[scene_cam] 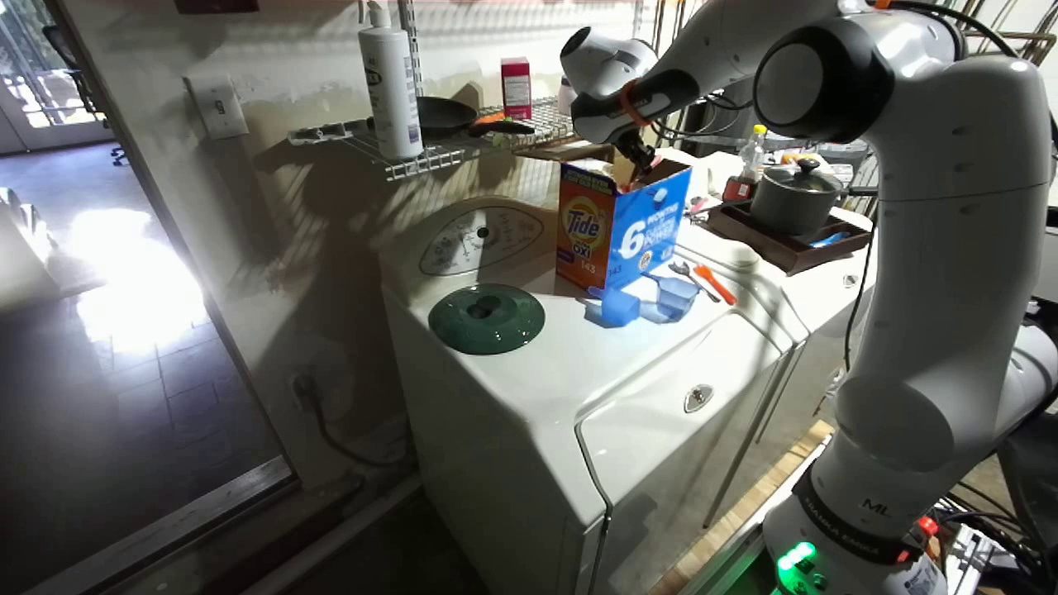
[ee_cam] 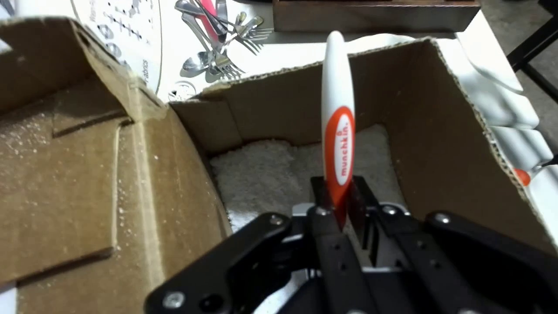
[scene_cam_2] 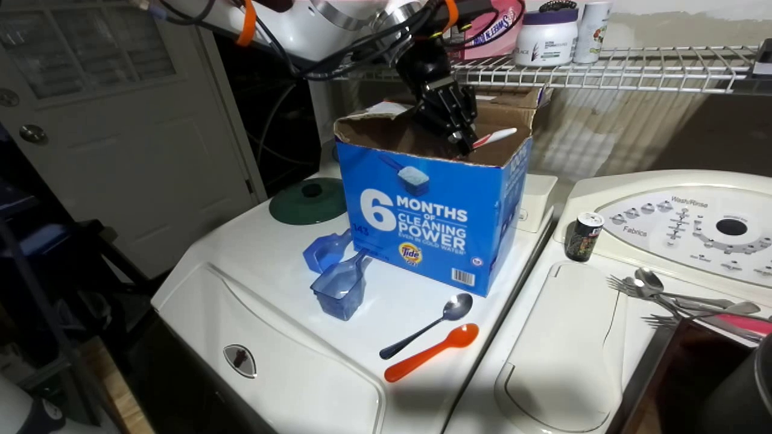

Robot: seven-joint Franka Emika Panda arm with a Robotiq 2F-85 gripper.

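My gripper (ee_cam: 342, 196) is shut on a white and red munchkin utensil (ee_cam: 338, 83), whose handle sticks up from the fingers. The utensil's lower end is hidden. The gripper points down into an open Tide detergent box (scene_cam_2: 422, 217), inside its rim, in both exterior views. The handle also shows in an exterior view (scene_cam_2: 499, 135). White powder (ee_cam: 261, 170) covers the box floor in the wrist view. In front of the box lie two blue scoops (scene_cam_2: 325, 250) (scene_cam_2: 341, 295), a dark metal spoon (scene_cam_2: 456, 307) and an orange spoon (scene_cam_2: 428, 354).
The box stands on a white washer-type machine (scene_cam: 529, 380) beside a green lid (scene_cam: 486, 318). A wire shelf (scene_cam_2: 651, 69) with bottles runs behind. A second machine holds a can (scene_cam_2: 584, 236), cutlery (scene_cam_2: 663, 295) and a brown tray (scene_cam: 736, 231) with a pot (scene_cam: 793, 198).
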